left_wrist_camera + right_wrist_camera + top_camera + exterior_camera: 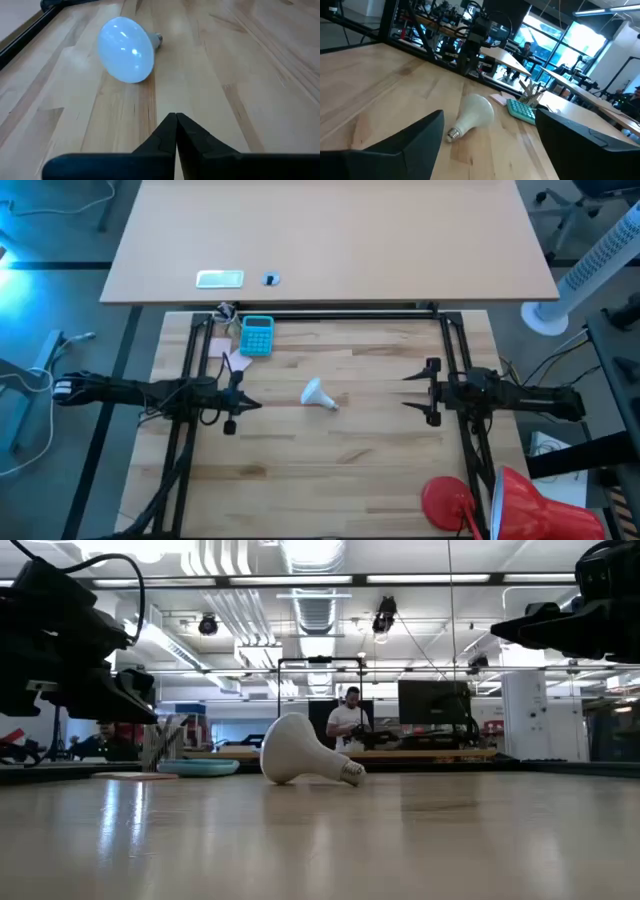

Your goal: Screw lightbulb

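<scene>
Lightbulb (320, 393) lying untouched; left gripper (247, 405) closed (right gripper (412, 391) spread).

Teal calculator (257, 336) near the table's (330, 470) far left edge, pink note (237, 362) just beside it. Red lamp (500, 505) at the near right corner. White fan (600, 265) off to the right. Person (349, 720) seated in the room behind.
</scene>
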Robot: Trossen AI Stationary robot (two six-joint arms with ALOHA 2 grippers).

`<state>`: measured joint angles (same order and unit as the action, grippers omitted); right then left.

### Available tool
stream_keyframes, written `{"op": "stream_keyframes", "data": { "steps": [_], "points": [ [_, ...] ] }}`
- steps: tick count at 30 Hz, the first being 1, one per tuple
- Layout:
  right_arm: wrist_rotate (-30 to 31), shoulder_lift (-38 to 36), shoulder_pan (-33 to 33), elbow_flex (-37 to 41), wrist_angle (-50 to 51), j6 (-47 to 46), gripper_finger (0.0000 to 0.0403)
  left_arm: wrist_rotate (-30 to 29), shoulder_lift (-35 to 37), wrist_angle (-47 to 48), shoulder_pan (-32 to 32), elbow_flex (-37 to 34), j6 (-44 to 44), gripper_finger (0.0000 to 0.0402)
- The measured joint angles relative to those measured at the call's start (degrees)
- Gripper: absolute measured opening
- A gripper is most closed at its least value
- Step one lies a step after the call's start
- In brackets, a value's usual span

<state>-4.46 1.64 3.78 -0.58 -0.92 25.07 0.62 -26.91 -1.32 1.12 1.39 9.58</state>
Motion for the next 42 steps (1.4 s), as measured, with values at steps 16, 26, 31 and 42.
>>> {"op": "stream_keyframes", "data": {
  "steps": [16, 26, 31, 42],
  "points": [
    [0.0, 0.0, 0.0, 0.0, 0.0, 0.0, 0.0298, 0.0, 0.0, 0.0, 0.0, 0.0, 0.0, 0.0000],
    [0.0, 0.0, 0.0, 0.0, 0.0, 0.0, 0.0307, 0.0, 0.0, 0.0, 0.0, 0.0, 0.0, 0.0000],
    [0.0, 0.0, 0.0, 0.0, -0.1, 0.5, 0.0298, 0.0, 0.0, 0.0, 0.0, 0.0, 0.0, 0.0000],
    [10.0, 0.0, 0.0, 0.0, -1.1, 3.4, 0.0308, 0.0, 0.0, 0.0, 0.0, 0.0, 0.0, 0.0000]
  ]
}}
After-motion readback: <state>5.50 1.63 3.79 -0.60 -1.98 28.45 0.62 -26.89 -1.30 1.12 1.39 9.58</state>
